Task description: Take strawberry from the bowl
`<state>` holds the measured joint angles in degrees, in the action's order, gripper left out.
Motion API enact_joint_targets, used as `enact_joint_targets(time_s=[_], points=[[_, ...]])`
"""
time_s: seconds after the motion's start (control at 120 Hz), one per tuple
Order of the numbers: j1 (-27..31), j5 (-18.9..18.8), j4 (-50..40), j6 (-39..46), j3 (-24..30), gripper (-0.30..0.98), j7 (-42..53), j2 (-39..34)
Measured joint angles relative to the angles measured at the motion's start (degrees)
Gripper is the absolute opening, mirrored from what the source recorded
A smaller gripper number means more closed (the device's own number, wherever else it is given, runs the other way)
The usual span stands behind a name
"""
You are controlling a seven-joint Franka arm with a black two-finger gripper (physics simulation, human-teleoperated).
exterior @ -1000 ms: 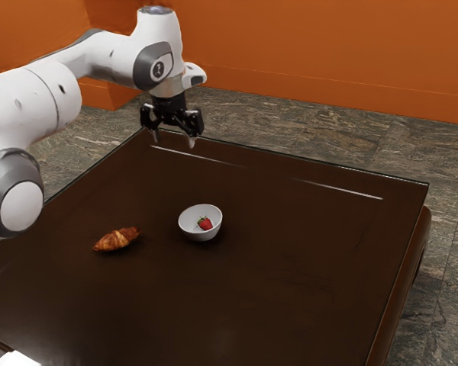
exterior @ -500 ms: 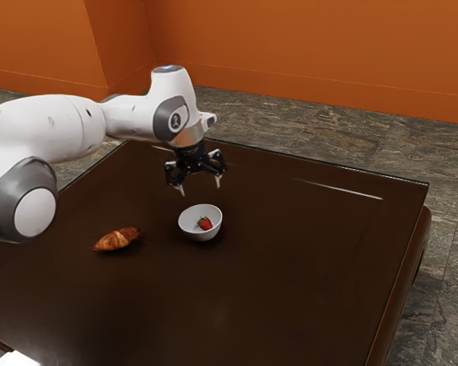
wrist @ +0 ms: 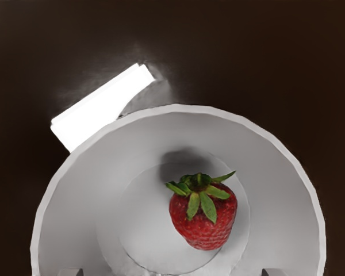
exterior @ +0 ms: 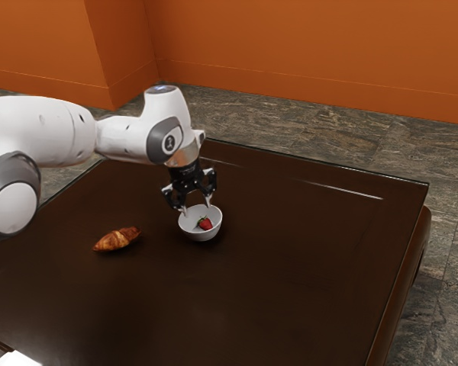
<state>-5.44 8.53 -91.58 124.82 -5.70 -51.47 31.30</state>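
Strawberry inside white bowl, on its base, leafy cap on. Gripper at bowl's rim lvl, approx. 11 o'clock of berry in ext. view; fingers spread, nothing gripped. Croissant on tbl., approx. 9 o'clock of bowl.

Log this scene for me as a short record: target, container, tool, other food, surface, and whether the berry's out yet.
target: red strawberry
container: white bowl, upright
tool: gripper, open, low over the bowl
other food: croissant, apart from the bowl
surface: dark brown table
berry out: no, inside the bowl, ungrasped
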Motion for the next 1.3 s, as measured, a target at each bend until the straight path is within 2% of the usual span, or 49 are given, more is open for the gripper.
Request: enact_joint_targets(time_s=[0.292,0.675,1.083,1.3], points=[[-0.2,0.2,-0.3,4.6,0.1,0.30,-3.8,3.8],[-0.1,0.9,0.0,11.6,0.2,0.27,-5.2,6.7],[-0.1,3.6,-0.7,13.4,0.2,0.23,-5.3,6.6],[-0.1,3.7,-1.6,13.1,0.1,0.19,-5.5,5.3]])
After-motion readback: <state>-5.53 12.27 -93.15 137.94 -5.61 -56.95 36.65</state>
